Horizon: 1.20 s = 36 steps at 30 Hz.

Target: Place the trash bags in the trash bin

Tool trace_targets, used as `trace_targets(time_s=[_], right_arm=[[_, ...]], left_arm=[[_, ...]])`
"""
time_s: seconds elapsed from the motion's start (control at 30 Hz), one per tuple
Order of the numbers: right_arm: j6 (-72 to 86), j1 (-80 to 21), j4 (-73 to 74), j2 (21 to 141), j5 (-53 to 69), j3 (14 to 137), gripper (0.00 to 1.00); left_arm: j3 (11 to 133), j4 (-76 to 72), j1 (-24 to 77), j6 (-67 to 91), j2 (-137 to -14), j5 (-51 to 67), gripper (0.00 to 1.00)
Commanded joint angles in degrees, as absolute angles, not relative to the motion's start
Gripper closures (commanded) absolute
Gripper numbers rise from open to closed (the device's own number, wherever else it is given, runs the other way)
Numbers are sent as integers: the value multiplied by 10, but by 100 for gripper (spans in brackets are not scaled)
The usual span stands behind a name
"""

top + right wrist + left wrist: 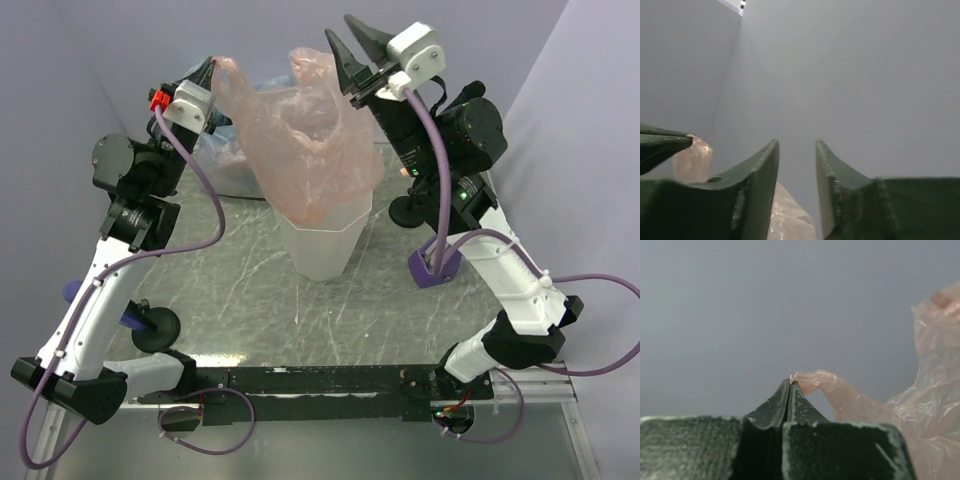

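Left pincer [790, 382] pinches trash bag [300, 130] (right pincer [797, 143] agape).

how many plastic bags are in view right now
2. A pink bag hangs over the trash bin, one corner pinched by the left tool. A stuffed clear-bluish bag sits behind, to the left. More may be hidden.

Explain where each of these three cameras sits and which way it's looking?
Top external: fixed above and behind, looking down on the table; shows the left arm, right arm, trash bin and pink bag.
Left wrist: rides the left arm, facing the grey wall along the left gripper, which is shut on the bag's handle.
Right wrist: rides the right arm, facing the wall past the open right gripper, which holds nothing.
Shared: all three show the pink bag.
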State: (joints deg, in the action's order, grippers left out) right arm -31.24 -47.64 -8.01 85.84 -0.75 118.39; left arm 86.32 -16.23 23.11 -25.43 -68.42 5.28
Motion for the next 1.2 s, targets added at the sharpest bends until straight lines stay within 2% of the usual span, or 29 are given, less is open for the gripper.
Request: trace_targets(time_s=[0.0,0.07,0.23,0.3,0.37,0.43,0.73,1.03,1.17], right_arm=[[-307,-468,-48,814,-48,1201,55],[-311,-459,-45,796,-110,1196,55],[-229,-321,-6,727,-162,1084,57],[-186,-261,22,704,-142,1002,57],[-171,-215,12,680,-67,925,55],[-164,-193,4,671,-35,873,54],[-138,-167,-12,717,112,781,60],[-40,-169,-9,749,253,787,60],[-1,-175,-2,748,264,787,60]], left_arm=[[878,-156,229,-256,-665,62,99],[886,-149,230,-254,-669,62,99],[910,-138,229,-249,-679,68,99],[918,-136,229,-250,-682,71,99],[924,-133,229,-249,-685,74,99],[929,-131,229,-243,-687,76,99],[953,-126,230,-238,-700,91,99],[961,-125,229,-254,-700,75,99],[965,-124,230,-258,-700,67,99]])
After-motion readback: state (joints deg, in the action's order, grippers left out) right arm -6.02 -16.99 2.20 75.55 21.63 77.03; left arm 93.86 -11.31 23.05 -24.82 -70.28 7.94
